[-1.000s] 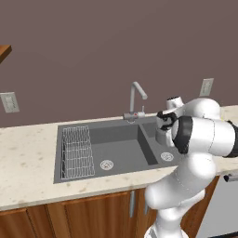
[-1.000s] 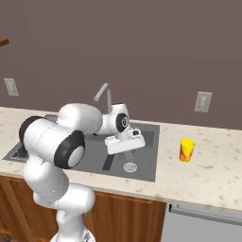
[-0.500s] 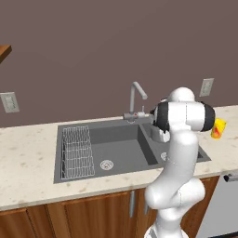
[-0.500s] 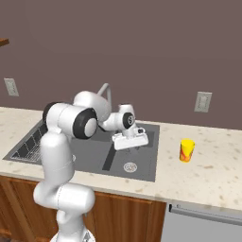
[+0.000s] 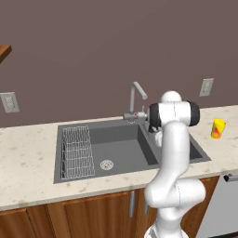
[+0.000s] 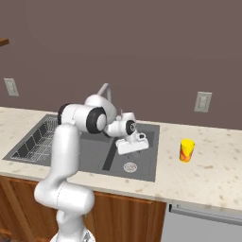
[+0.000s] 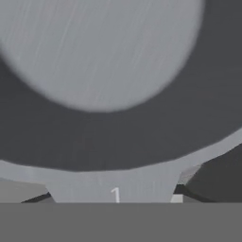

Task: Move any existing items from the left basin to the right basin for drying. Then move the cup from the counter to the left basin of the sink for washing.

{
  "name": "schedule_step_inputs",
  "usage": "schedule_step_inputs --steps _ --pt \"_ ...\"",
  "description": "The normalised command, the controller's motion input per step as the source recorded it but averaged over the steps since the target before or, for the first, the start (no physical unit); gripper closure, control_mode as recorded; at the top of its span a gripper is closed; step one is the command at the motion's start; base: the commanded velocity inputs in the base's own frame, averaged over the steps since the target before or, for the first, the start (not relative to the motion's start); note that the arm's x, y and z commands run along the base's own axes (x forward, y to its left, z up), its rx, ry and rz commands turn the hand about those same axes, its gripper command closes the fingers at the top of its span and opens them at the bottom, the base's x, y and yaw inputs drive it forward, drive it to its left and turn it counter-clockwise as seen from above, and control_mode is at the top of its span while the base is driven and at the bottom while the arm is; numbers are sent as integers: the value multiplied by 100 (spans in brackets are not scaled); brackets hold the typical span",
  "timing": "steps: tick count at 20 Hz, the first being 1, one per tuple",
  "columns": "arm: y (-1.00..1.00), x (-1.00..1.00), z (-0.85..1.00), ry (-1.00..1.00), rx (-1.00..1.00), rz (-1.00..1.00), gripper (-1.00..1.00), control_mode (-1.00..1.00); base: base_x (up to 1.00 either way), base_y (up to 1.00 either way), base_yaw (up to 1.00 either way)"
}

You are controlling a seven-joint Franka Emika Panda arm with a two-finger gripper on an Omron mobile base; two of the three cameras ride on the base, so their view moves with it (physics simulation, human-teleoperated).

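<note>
Gripper [image 6: 133, 147] low over the right basin [image 6: 142, 158], hold on the saucepan [image 7: 101, 85] unclear, cup [image 6: 187, 150] on counter [image 6: 208, 175]

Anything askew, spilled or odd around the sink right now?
Nothing stands out. The cup stands upright on the counter, the wire rack lies flat in the left basin, and the hand is over the right basin with the saucepan close before it. Nothing is spilled.

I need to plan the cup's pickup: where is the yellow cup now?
The cup stands upright on the counter, right of the sink, below the wall outlet.
</note>
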Motion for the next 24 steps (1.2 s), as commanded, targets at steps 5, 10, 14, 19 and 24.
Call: schedule_step_inputs --steps 5,10,14,19,24 --pt "0 42 -60 0 0 10 100 -100 0 0 0" --pt "-8 44 -45 0 0 12 100 -100 0 0 0" --pt "-2 16 -42 0 0 10 100 -100 0 0 0" --pt "0 0 -42 -1 0 1 100 -100 0 0 0" --pt "0 -2 -32 0 0 0 100 -100 0 0 0"
